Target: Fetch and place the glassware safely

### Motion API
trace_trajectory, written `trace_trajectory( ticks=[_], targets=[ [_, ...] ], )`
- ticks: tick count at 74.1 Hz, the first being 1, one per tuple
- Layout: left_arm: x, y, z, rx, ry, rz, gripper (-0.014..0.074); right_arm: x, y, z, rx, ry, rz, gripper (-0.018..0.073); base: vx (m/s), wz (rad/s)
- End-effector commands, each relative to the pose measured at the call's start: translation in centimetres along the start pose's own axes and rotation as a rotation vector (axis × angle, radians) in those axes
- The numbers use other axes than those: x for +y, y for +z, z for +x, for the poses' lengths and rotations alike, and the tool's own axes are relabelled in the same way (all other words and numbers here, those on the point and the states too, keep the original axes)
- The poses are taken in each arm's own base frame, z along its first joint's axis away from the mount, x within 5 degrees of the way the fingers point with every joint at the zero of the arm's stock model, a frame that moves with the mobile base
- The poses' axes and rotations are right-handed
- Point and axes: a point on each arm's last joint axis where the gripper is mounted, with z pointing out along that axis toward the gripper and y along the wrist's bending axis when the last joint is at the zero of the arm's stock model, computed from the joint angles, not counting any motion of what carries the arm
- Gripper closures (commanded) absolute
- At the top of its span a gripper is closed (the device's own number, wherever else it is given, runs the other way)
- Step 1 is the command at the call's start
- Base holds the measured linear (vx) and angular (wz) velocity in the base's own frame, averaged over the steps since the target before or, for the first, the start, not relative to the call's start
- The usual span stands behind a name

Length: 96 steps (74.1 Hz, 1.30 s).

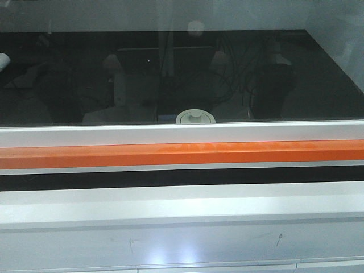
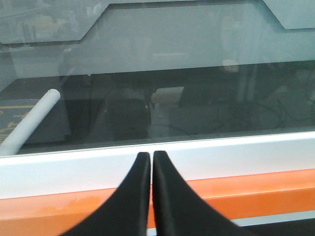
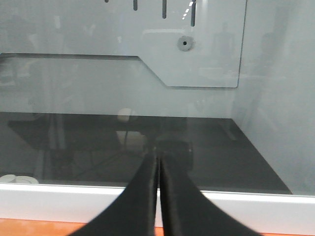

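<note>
The left gripper (image 2: 150,157) has its black fingers closed tip to tip with only a hairline slit between them, and it holds nothing. The right gripper (image 3: 157,156) is likewise closed and holds nothing. Below and just ahead of both sets of tips run an orange strip (image 1: 182,153) and a white sill (image 1: 182,133). Beyond them is a glossy black worktop (image 1: 324,85). The jar (image 1: 195,117) stands on the worktop just beyond the sill, with only its cream top and knob showing. From the right gripper, the lid (image 3: 18,179) lies ahead and far left, well apart from the fingers. A white tube (image 2: 34,120) lies tilted, ahead and left of the left gripper.
</note>
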Motion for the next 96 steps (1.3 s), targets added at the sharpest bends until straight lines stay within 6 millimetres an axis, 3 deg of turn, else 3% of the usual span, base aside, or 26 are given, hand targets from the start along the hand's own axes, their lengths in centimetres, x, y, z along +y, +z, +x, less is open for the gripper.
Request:
trace_trajectory(
  ticks=[1,13,27,40,68,96],
  targets=[
    [-0.2,0.0,-1.9,-0.106,-0.016,0.015,0.0603,0.2,0.2,-1.6,-0.085,-0.003,-0.018,0.0567,0.00,0.00],
    [-0.1,0.2,-0.5,-0.100,-0.018,0.015,0.0603,0.6,1.3,0.4,0.051,0.008,-0.050,0.0567,0.00,0.00],
    [0.0,0.4,2.7,-0.119,-0.033,0.018,0.0603,0.7,1.7,3.9,0.014,0.087,-0.039,0.0567,0.00,0.00],
    [0.1,0.4,3.9,-0.143,-0.080,0.009,0.0603,0.7,2.0,6.7,0.088,0.102,-0.027,0.0567,0.00,0.00],
    [0.2,3.6,6.1,0.049,-0.073,-0.005,0.0603,0.9,4.2,9.0,0.196,0.087,-0.027,0.0567,0.00,0.00],
    [0.2,5.5,7.1,0.069,-0.070,-0.010,0.0603,1.0,5.8,10.5,0.212,0.083,-0.023,0.0562,0.00,0.00]
  ],
)
